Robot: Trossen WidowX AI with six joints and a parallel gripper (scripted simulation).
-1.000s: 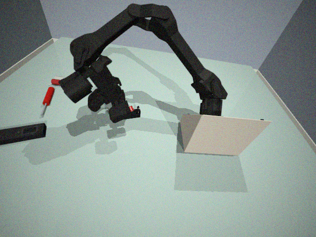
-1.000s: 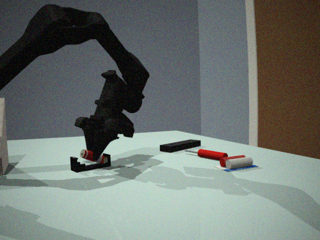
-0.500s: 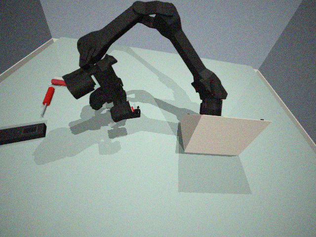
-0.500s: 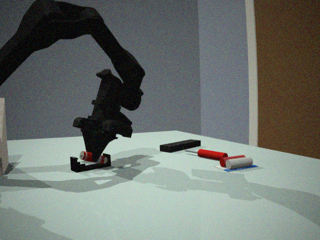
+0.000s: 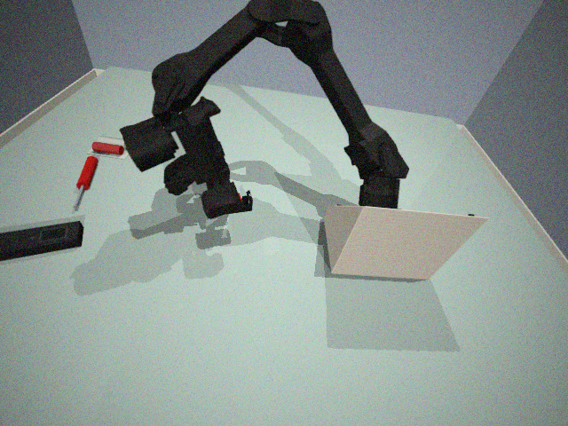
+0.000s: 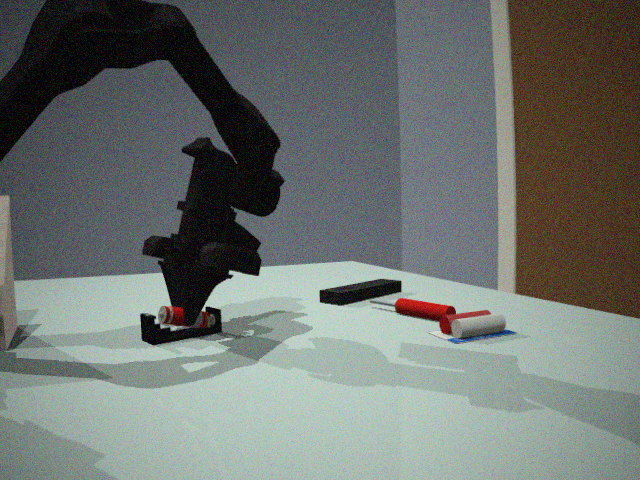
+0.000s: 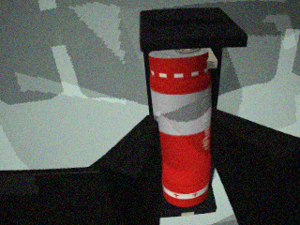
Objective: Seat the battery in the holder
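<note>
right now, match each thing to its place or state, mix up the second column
1. battery
2. screwdriver
3. white cylinder
4. hand

A. beside a red cylinder
B. shut on the battery
C. red handle, lying on the table
D. red and white, at the black holder

1-D, 2-C, 3-A, 4-B

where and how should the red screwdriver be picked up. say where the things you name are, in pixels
Probably best by the middle of its red handle [image 5: 87, 172] [image 6: 422, 308], from straight above, one finger down each long side. The handle is a thick cylinder lying flat, while the shaft [image 5: 79, 198] [image 6: 383, 301] is thin. Stay off the butt end, as a red cylinder [image 5: 107, 147] [image 6: 446, 324] lies close by there.
</note>
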